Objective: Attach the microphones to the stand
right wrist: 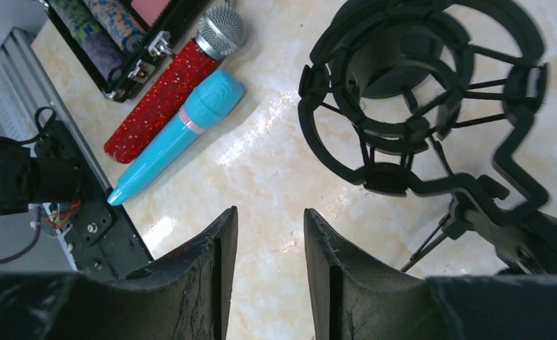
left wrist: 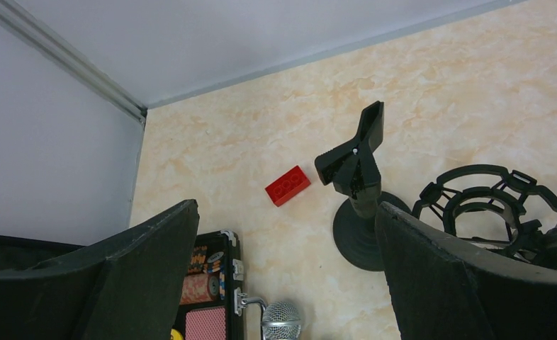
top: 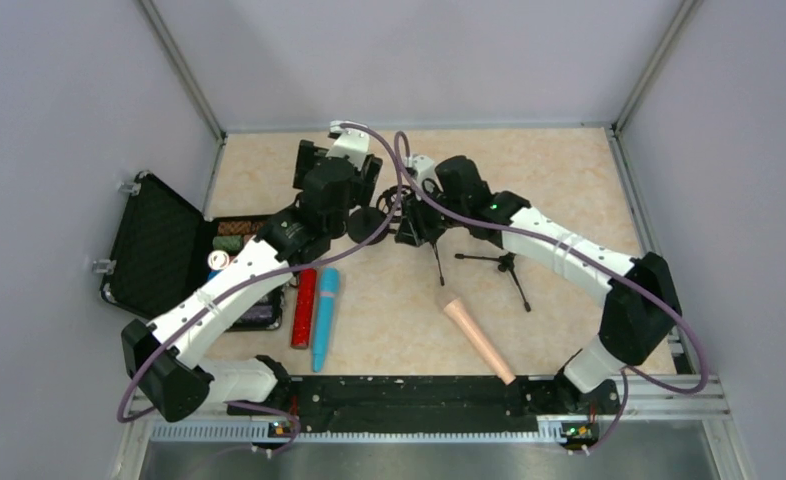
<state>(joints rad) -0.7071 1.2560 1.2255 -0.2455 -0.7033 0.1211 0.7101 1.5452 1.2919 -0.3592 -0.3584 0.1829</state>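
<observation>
The glittery red microphone and the cyan-blue microphone lie side by side on the table beside the open case. The peach-pink microphone lies alone near the front right. A black clip stand on a round base stands next to a black shock mount ring on a small tripod. My left gripper is open wide and empty, hovering by the clip stand. My right gripper is partly open and empty, just beside the shock mount. The red microphone and the cyan one also show in the right wrist view.
An open black case with poker chips and cards lies at the left. A small red block lies on the table behind the clip stand. White walls enclose the table on three sides. A black rail runs along the front edge.
</observation>
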